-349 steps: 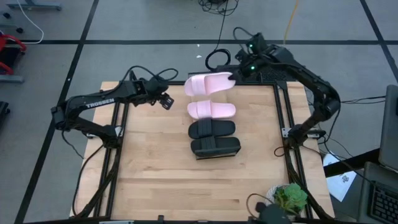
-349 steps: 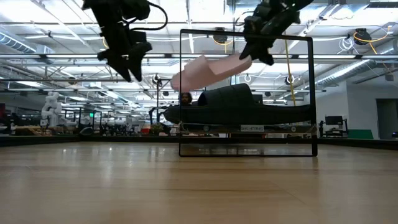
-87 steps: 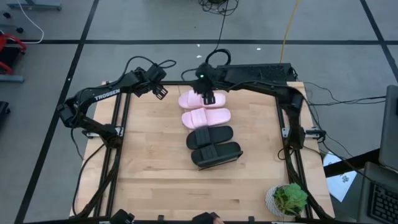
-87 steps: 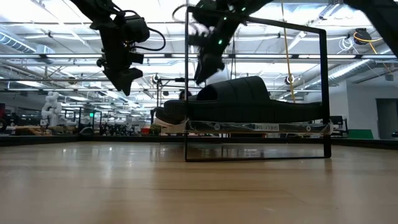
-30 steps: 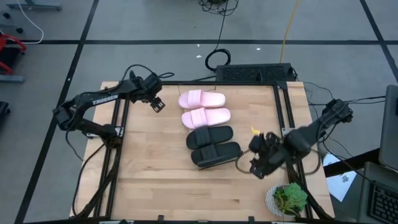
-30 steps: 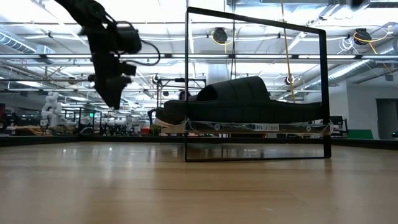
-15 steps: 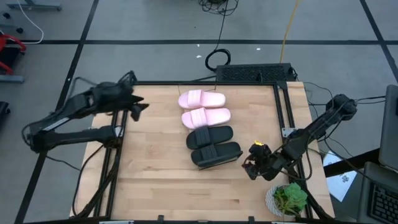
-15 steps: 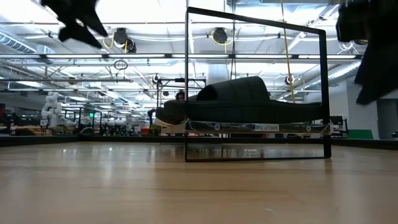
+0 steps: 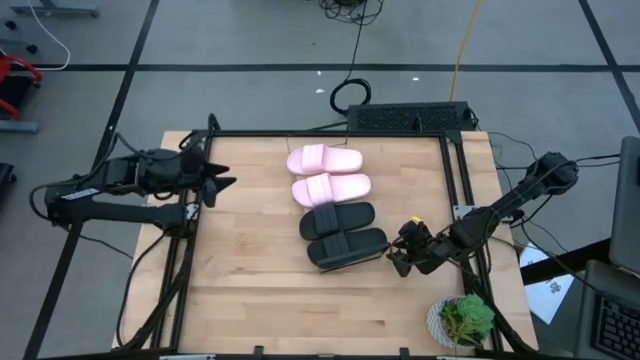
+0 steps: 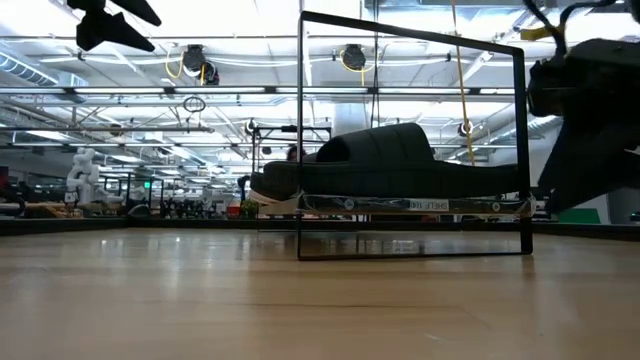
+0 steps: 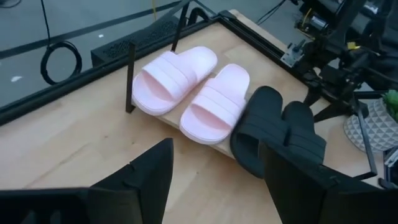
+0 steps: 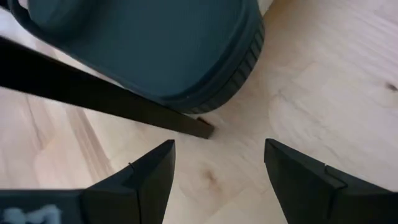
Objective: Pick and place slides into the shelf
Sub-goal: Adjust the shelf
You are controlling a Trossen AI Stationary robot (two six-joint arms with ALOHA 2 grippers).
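Slides: all four are being carried on the shelf (image 9: 303, 216), pink pair (image 9: 328, 173) behind black pair (image 9: 342, 232); placement is judged complete, with the right gripper still being moved in to the shelf's near right corner. Left gripper (image 9: 218, 180) and right gripper (image 9: 399, 256) are being kept spread, empty. Shelf label (image 10: 427, 204) is unreadable.

Two pink slides (image 9: 327, 173) there, two black slides (image 9: 342, 233), four in all on one shelf (image 11: 130, 86), one potted plant (image 9: 463, 320), one table (image 9: 270, 290), two arms.
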